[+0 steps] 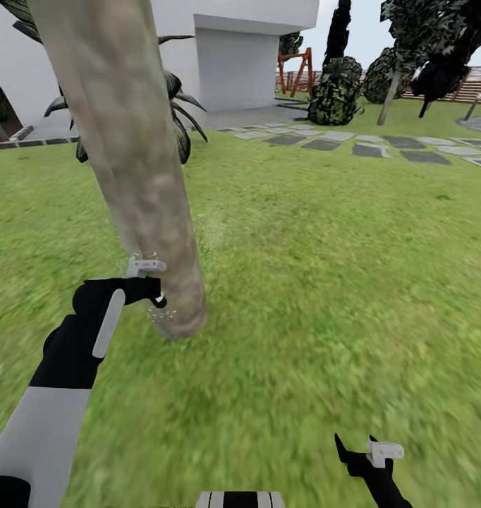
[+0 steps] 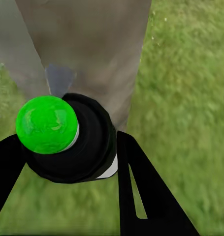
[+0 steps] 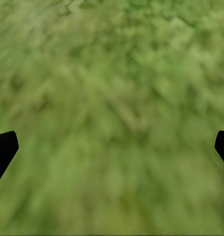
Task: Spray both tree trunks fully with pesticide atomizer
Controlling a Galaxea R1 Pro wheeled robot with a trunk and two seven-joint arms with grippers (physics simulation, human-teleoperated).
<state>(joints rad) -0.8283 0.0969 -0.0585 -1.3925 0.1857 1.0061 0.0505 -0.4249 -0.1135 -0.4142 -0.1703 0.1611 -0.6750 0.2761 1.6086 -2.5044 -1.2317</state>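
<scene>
The left gripper [image 1: 154, 291] sits low against the near side of the tree trunk [image 1: 138, 176], close to where the trunk meets the floor [image 1: 304, 282]. Between its fingers [image 2: 141, 191] is the pesticide atomizer [image 2: 67, 137], with the trunk directly ahead of it. The right gripper [image 1: 357, 451] lies well apart to the right and nearer the robot, over bare grass, fingertips [image 3: 3, 150] spread wide. Paving slabs [image 1: 367, 144] and the house [image 1: 233, 56] lie far beyond both.
</scene>
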